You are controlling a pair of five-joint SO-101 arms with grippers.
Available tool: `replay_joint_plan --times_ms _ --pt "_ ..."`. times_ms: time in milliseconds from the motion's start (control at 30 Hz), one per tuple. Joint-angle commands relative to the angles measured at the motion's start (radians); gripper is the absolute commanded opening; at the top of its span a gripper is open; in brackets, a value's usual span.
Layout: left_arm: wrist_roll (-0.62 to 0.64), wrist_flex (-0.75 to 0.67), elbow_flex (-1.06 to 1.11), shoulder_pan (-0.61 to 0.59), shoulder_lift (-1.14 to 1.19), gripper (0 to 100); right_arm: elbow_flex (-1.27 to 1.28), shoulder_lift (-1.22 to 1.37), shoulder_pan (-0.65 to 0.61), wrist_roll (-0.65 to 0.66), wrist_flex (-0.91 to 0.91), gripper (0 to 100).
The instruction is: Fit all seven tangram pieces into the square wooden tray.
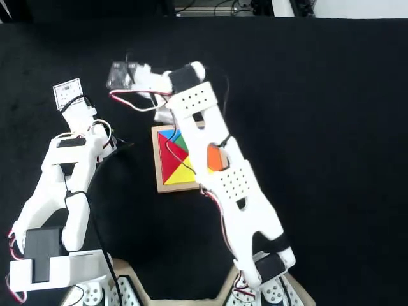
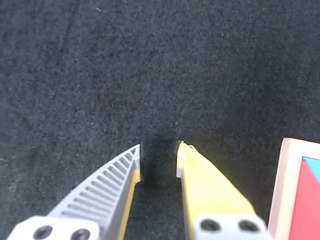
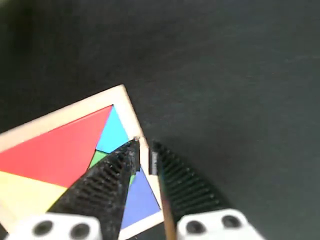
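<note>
The square wooden tray [image 1: 157, 162] lies mid-table holding red [image 1: 167, 159], yellow [image 1: 182, 171], orange [image 1: 218, 159], blue and green tangram pieces, partly hidden under the right arm. My right gripper [image 1: 164, 116] is at the tray's far edge. In the right wrist view the right gripper [image 3: 144, 145] straddles the tray rim [image 3: 65, 112], one finger over the blue piece [image 3: 140, 197] and green piece [image 3: 97, 159], the other outside, almost shut above the rim. My left gripper [image 2: 159, 146] hangs slightly open and empty over black cloth, just left of the tray [image 2: 280, 190].
Black cloth covers the whole table, with wide bare room right of the tray and at the back. The right arm [image 1: 236, 185] crosses over the tray's right half. Both arm bases stand at the front edge.
</note>
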Motion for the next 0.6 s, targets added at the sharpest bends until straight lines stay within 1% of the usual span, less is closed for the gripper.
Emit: replay_joint_plan --times_ms 0,67,167,400,433,500,567 --pt "0.008 -0.017 -0.015 0.007 -0.005 13 0.048 -0.182 0.02 -0.032 0.041 1.0" --pt "0.006 -0.018 -0.013 0.013 -0.005 13 0.147 -0.277 0.02 -0.035 0.041 1.1" --pt "0.005 -0.018 -0.012 0.018 -0.005 13 0.354 -0.479 0.021 -0.086 0.041 1.1" --pt "-0.091 -0.009 -0.007 0.068 -0.012 13 0.911 -1.109 0.021 -0.1 0.035 1.1" --pt "-0.094 -0.008 -0.007 0.068 -0.015 13 0.972 -1.196 0.023 -0.123 0.034 1.1" --pt "-0.1 0.012 -0.012 0.064 -0.018 13 1.079 -1.356 0.048 -0.215 0.034 1.1" --pt "-0.121 0.081 -0.044 0.062 -0.032 13 1.168 -1.498 0.075 -0.316 0.032 1.1"
